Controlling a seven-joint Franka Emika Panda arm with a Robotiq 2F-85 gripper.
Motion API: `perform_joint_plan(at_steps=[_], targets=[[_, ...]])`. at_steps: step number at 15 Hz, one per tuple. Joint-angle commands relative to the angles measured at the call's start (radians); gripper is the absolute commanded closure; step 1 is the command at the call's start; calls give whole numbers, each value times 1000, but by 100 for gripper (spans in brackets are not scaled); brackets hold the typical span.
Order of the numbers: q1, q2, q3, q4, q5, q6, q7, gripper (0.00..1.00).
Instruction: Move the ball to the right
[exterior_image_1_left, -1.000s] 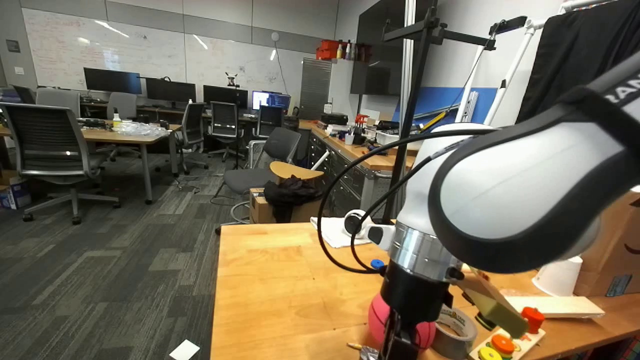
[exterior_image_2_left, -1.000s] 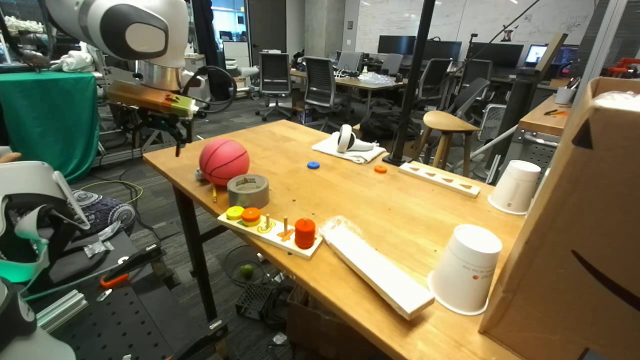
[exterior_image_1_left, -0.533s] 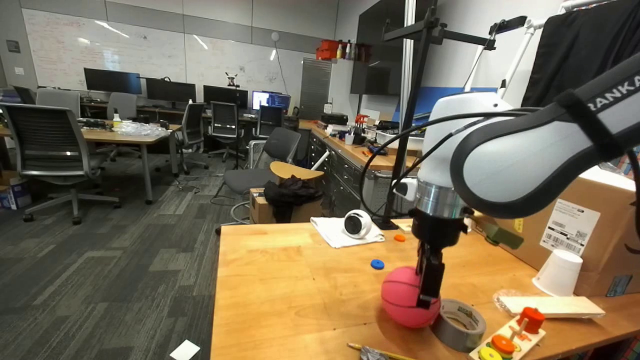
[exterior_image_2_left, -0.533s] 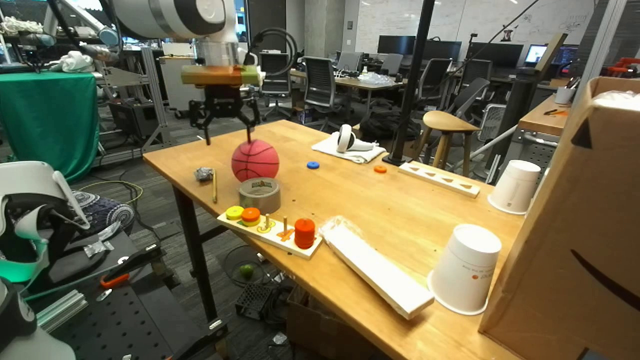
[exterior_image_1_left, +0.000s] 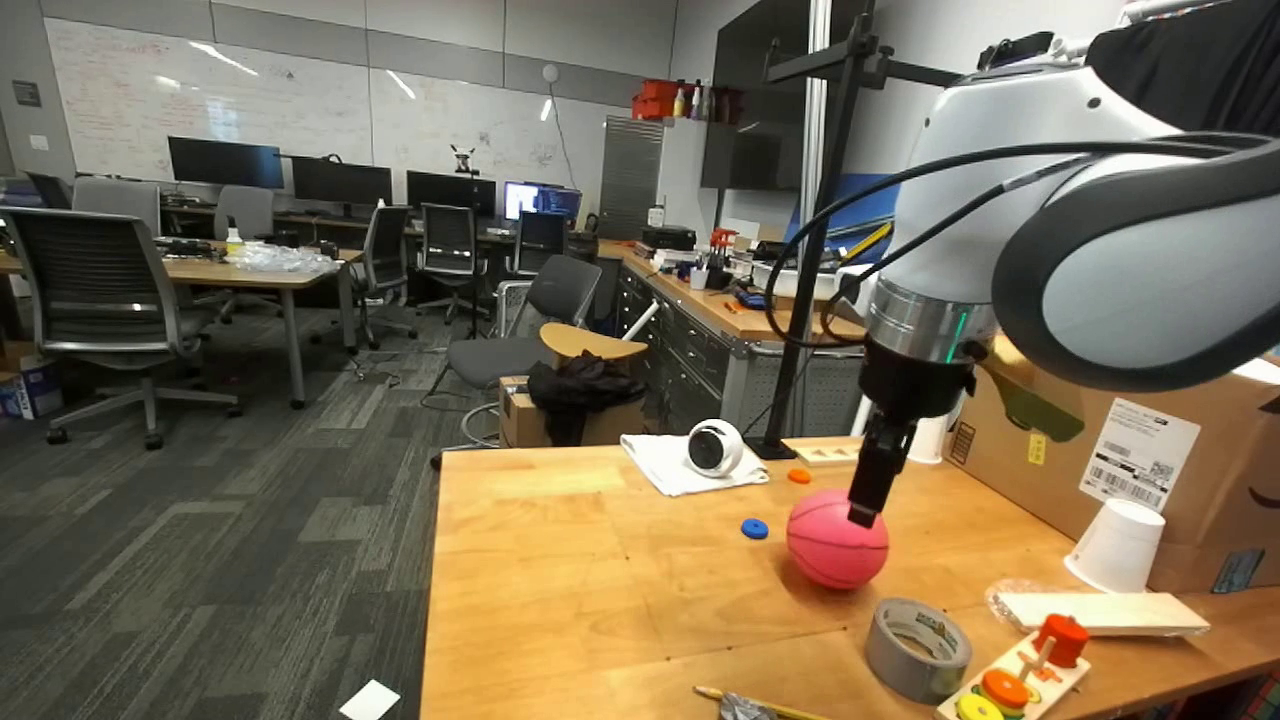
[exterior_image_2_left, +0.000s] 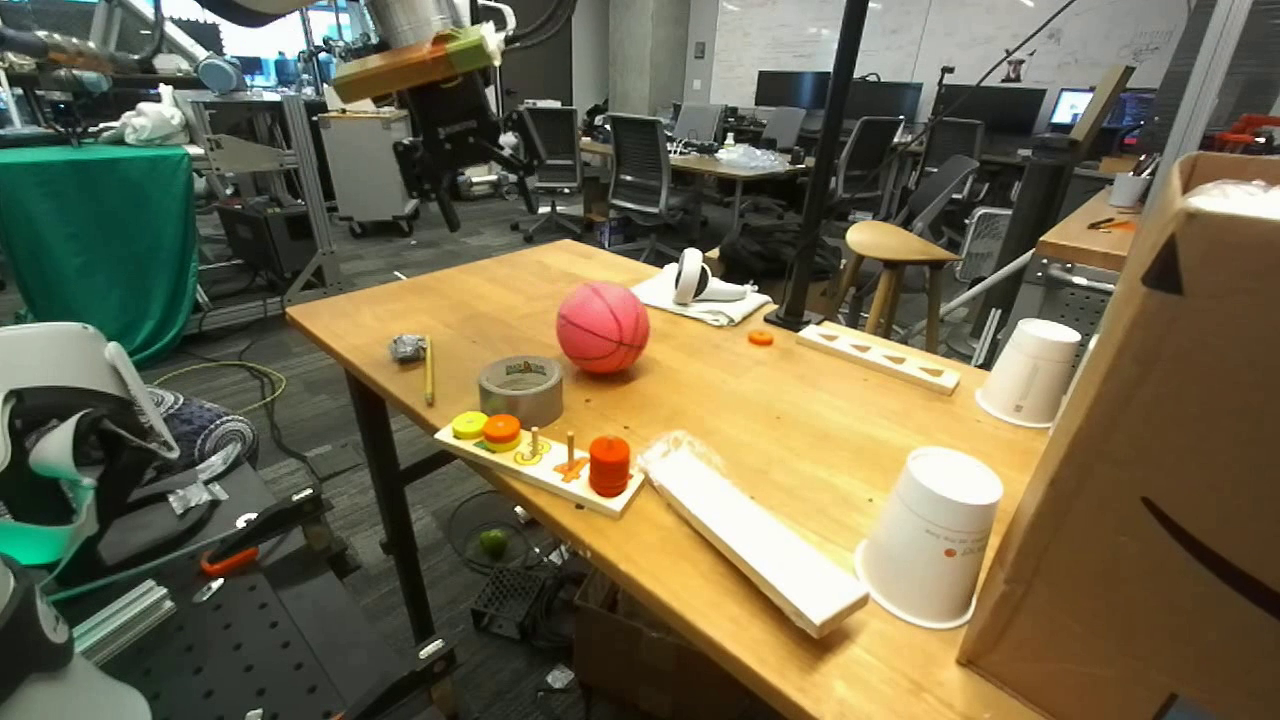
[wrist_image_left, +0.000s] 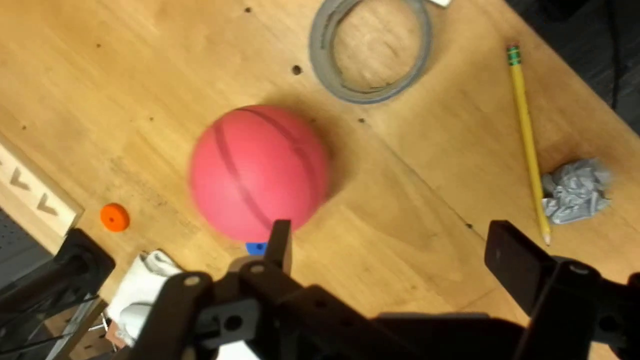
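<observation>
The pinkish-red ball (exterior_image_1_left: 838, 550) with dark seam lines rests on the wooden table in both exterior views (exterior_image_2_left: 603, 328), beyond the tape roll. In the wrist view the ball (wrist_image_left: 255, 175) is slightly blurred and lies up and left of the jaws, its lower edge overlapped by the left finger. My gripper (wrist_image_left: 390, 237) is open with nothing between its fingers. In an exterior view the gripper (exterior_image_2_left: 490, 215) hangs tilted above the table's left end, higher than the ball and apart from it. In an exterior view one finger of the gripper (exterior_image_1_left: 864, 512) overlaps the ball.
A grey tape roll (exterior_image_2_left: 521, 392) and a peg toy with coloured discs (exterior_image_2_left: 540, 470) stand near the edge. A pencil (wrist_image_left: 527, 140) and crumpled foil (wrist_image_left: 575, 192) lie nearby. A blue disc (exterior_image_1_left: 755, 529), white board (exterior_image_2_left: 750, 540), cup (exterior_image_2_left: 935, 540) and black post (exterior_image_2_left: 830, 170) are also there.
The ball has moved along the table, away from the pencil and foil and past the tape roll. The tape roll shifted slightly. The open gripper moved along with it, then rose and tilted.
</observation>
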Motion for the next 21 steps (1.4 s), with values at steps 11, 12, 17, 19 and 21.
perform_joint_plan(at_steps=[11,12,17,19,21], targets=[[146,204,108,-37,344,165,121,0],[145,218,109,-33,352,165,117,0],[140,269,112,-13,407,176,82,0],[130,273,104,0,388,184,90,0],[110,272,83,20,356,188,109,0]])
